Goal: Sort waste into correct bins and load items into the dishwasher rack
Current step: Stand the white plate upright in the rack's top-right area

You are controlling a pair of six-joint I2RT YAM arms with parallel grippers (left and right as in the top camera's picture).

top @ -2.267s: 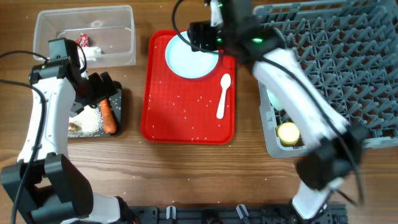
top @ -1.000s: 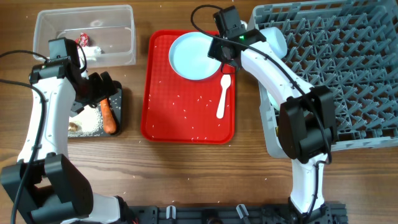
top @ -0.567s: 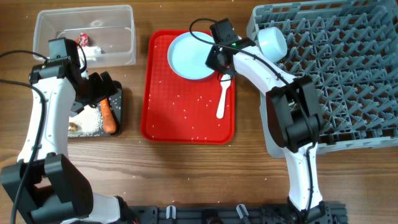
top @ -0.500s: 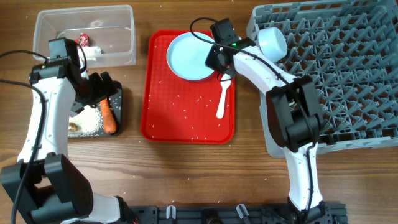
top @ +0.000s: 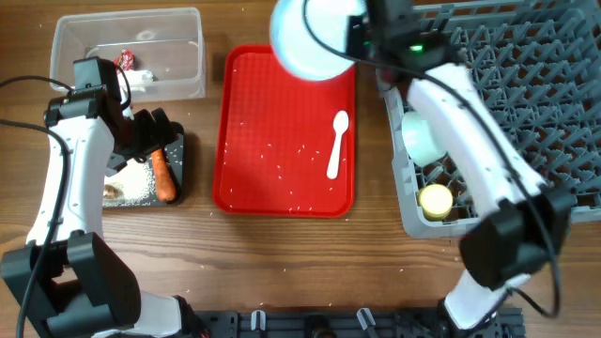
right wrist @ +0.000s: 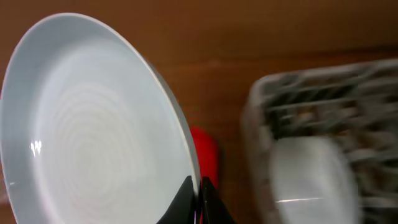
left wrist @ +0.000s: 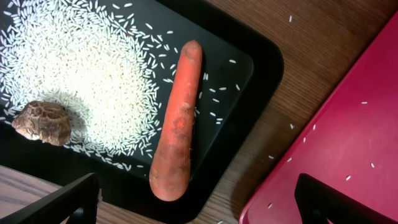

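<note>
My right gripper [top: 355, 39] is shut on the rim of the pale blue plate [top: 313, 38], holding it tilted in the air above the red tray's far end. In the right wrist view the fingertips [right wrist: 199, 200] pinch the plate [right wrist: 93, 124] edge. The grey dishwasher rack [top: 507, 103] holds a bowl [top: 423, 137] and a yellow cup [top: 435, 200]. A white spoon [top: 336, 143] lies on the red tray [top: 272, 113]. My left gripper [top: 155, 137] hangs open over the black tray [left wrist: 249, 68], above the carrot [left wrist: 177, 124], rice [left wrist: 74, 68] and brown lump [left wrist: 43, 122].
The clear tub [top: 188, 38] at the back left holds the red-and-white wrapper [top: 125, 61] and white tissue [top: 142, 81]. Rice grains are scattered over the red tray. The rack's far-left corner [right wrist: 292, 106] and a bowl [right wrist: 311, 180] show blurred beside the plate.
My right gripper shut on the plate's rim and lifted it off the red tray, up toward the table's far side. The left arm has not moved.
</note>
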